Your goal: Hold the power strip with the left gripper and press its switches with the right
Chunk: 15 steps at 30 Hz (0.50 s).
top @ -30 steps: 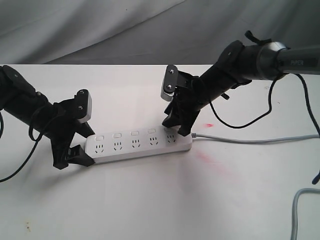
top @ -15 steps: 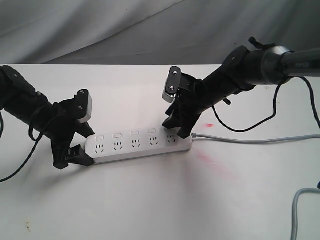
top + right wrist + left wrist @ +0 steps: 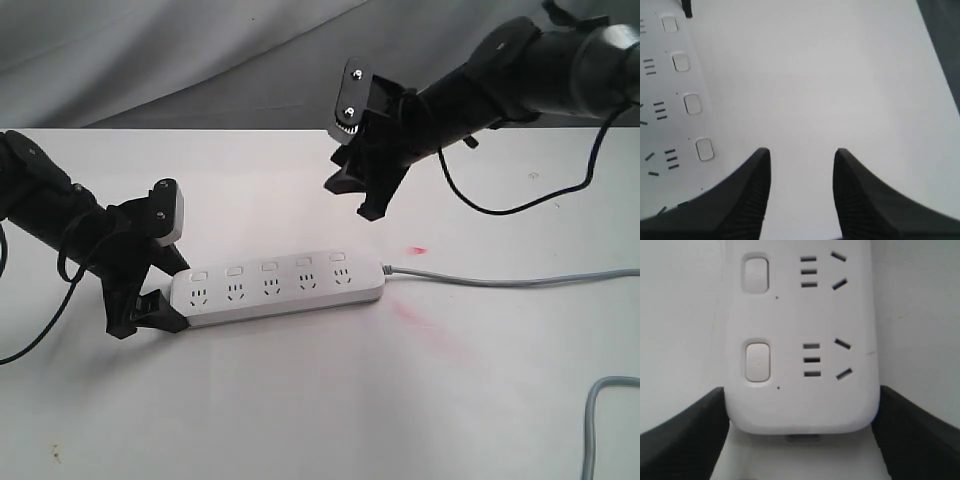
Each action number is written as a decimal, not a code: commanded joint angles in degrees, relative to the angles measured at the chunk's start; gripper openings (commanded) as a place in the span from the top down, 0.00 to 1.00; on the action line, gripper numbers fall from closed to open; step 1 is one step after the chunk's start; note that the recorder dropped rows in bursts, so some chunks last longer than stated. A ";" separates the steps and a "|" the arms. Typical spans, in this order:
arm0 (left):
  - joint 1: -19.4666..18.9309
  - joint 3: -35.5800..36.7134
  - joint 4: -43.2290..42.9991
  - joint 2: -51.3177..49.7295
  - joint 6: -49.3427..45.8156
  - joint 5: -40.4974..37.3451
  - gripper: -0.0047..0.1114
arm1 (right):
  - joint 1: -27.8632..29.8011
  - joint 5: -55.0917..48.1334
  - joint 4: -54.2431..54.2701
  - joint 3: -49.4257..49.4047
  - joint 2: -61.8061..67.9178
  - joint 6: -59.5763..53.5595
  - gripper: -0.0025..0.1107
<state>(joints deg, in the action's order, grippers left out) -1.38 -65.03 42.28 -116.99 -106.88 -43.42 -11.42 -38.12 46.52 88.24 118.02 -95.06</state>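
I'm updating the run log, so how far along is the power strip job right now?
Done: the left gripper clamps the power strip's end. In hand: the right gripper, open, has lifted off the switch nearest the cord, where it sat a second ago. Left: probably no more switches.

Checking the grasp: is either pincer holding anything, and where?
The left pincer clamps the power strip at its rounded end opposite the cord, one jaw on each long side. The right pincer is open and empty.
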 commanded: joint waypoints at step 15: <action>0.24 0.02 -0.33 -0.36 0.40 -0.13 0.42 | -0.02 9.19 10.13 -24.05 -28.05 -2.91 0.98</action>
<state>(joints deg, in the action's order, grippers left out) -1.38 -65.03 42.28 -116.99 -106.88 -43.42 -11.42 -31.64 53.39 68.39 95.52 -96.76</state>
